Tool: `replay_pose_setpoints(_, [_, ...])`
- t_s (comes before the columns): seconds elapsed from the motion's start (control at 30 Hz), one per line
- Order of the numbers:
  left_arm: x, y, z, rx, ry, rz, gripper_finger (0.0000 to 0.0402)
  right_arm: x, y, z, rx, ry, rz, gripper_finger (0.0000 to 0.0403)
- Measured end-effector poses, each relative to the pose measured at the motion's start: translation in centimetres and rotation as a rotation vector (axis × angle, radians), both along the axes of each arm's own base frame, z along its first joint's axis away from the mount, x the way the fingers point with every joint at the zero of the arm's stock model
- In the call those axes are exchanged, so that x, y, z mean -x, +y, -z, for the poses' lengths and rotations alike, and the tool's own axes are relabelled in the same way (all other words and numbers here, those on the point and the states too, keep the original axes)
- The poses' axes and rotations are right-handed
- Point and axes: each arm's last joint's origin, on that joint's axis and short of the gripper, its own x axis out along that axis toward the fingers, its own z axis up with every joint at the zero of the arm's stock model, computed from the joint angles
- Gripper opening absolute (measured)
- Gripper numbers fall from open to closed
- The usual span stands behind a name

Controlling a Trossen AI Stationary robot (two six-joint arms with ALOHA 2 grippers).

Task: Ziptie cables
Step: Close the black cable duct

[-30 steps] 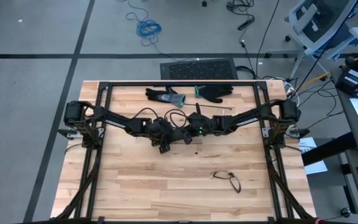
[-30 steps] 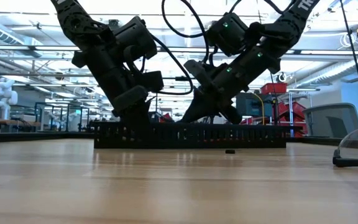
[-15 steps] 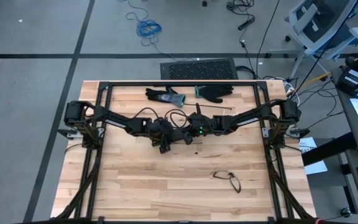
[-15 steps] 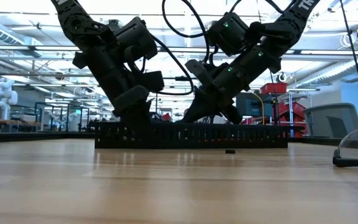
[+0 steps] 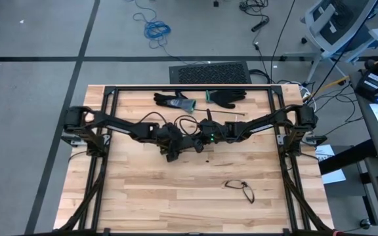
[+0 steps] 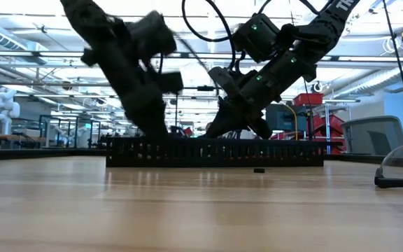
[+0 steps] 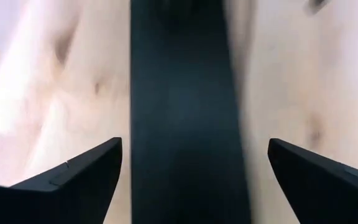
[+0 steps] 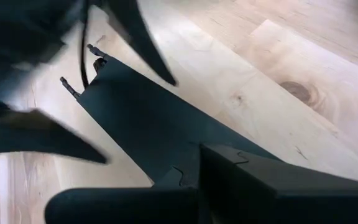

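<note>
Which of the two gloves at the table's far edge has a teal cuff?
The right-hand glove, the black one lying nearer the right arm's side. Its cuff end is teal; the other glove, to its left, has a greyish cuff.

You're in a robotics lab or workshop; butcher-block table (image 5: 176, 190) on a black frame; grey tiled floor with loose cables (image 5: 155, 29) and an office chair (image 5: 336, 23); behind the table you've got an open hall with ceiling lights, a white humanoid robot (image 6: 4, 105), red equipment (image 6: 324, 122).
</note>
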Motion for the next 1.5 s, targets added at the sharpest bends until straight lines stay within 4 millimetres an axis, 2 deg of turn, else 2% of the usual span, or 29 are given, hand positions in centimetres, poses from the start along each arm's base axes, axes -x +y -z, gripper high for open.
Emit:
replay_pose_setpoints(0.17, [1.2, -0.9, -3.7, -0.007, -0.11, 0.026, 0.0389, 0.0, 0.0, 0.0, 0.012, 0.001, -0.007, 0.0])
replay_pose_setpoints(0.3, [3.3, -1.7, -4.8, 0.019, -0.104, 0.013, 0.0389, 0.0, -0.1, 0.0, 0.015, 0.002, -0.008, 0.0])
replay_pose_setpoints(0.43, [4.8, -2.1, -3.7, 0.042, -0.055, 0.001, 0.0389, 0.0, -0.1, 0.0, 0.03, 0.005, -0.02, 0.0])
replay_pose_setpoints(0.53, [5.2, -2.3, -3.1, 0.042, -0.022, 0.008, 0.0389, 0.0, -0.1, 0.0, 0.036, 0.006, -0.025, 0.0])
replay_pose_setpoints(0.77, [4.9, -2.3, -2.8, 0.105, -0.029, -0.07, 0.0389, 0.0, -0.1, -0.1, 0.047, 0.005, -0.034, 0.0])
replay_pose_setpoints(1.07, [5.2, -1.3, -2.2, 0.016, 0.024, -0.167, 0.0389, -0.1, -0.1, -0.1, 0.056, 0.001, -0.043, 0.0])
replay_pose_setpoints(1.5, [4.2, -1.7, 0.5, 0.088, 0.112, -0.104, 0.0389, -0.1, -0.1, -0.2, 0.053, -0.002, -0.043, 0.0])
